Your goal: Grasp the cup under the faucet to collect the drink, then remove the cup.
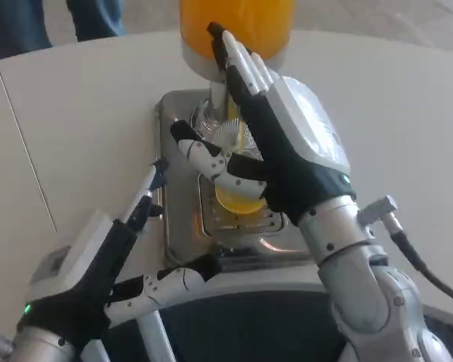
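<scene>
Cup under the faucet, standing on the drip tray

Right hand (287, 143) is open at the faucet, above the upright cup (238, 197), mouth up; left hand (98, 279) near, fingers spread, holding nothing

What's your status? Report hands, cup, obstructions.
Right hand open at faucet, above cup on drip tray. Orange drink in cup. Left hand open, beside drip tray. Nothing blocking.

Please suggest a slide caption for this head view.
Right hand is at the faucet above the cup of orange drink under the dispenser; left hand is moving.
</scene>
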### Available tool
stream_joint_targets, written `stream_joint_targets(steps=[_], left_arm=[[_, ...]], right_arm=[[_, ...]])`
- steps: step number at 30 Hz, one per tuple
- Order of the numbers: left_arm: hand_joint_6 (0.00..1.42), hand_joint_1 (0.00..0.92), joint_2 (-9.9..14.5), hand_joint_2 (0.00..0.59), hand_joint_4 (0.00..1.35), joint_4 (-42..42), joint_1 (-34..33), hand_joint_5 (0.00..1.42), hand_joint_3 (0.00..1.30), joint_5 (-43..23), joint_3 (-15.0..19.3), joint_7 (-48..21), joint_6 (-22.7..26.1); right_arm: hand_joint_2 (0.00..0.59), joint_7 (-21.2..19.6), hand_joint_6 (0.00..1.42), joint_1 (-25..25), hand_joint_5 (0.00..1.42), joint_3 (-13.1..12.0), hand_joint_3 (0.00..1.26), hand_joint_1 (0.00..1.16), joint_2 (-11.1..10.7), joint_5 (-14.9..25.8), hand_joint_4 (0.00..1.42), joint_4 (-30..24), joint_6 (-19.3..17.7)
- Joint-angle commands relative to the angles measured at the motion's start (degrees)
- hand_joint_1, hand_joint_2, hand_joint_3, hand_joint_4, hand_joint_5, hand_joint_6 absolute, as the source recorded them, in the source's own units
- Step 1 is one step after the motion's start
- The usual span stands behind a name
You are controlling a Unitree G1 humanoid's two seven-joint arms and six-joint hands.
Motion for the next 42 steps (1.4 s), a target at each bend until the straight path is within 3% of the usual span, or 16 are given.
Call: stream_joint_targets(steps=[1,9,23,42], left_arm=[[0.36,0.171,-1.98,0.049,0.0,-0.75,-1.12,0.24,0.0,0.12,-0.81,0.58,2.21],[0.39,0.233,-5.26,0.042,0.0,0.98,-3.81,0.24,0.0,2.56,-2.87,3.03,5.38],[0.4,0.236,-10.07,0.039,0.0,3.98,-7.71,0.26,0.0,5.27,-6.27,7.45,8.29],[0.4,0.241,-14.06,0.047,0.0,9.91,-13.79,0.27,0.0,6.87,-9.98,11.34,11.22]], right_arm=[[0.411,3.18,0.0,0.31,0.0,1.58,0.0,0.46,-0.28,0.17,0.0,0.84,0.91],[0.411,3.17,0.0,0.21,0.0,1.74,0.0,0.46,-0.14,0.0,0.0,0.62,1.39],[0.404,3.66,0.0,0.37,0.0,1.8,0.0,0.47,-0.12,0.07,0.0,-0.26,2.17],[0.411,4.27,0.0,1.73,0.0,1.52,0.0,0.46,-0.62,-0.89,0.0,-4.63,3.96]])
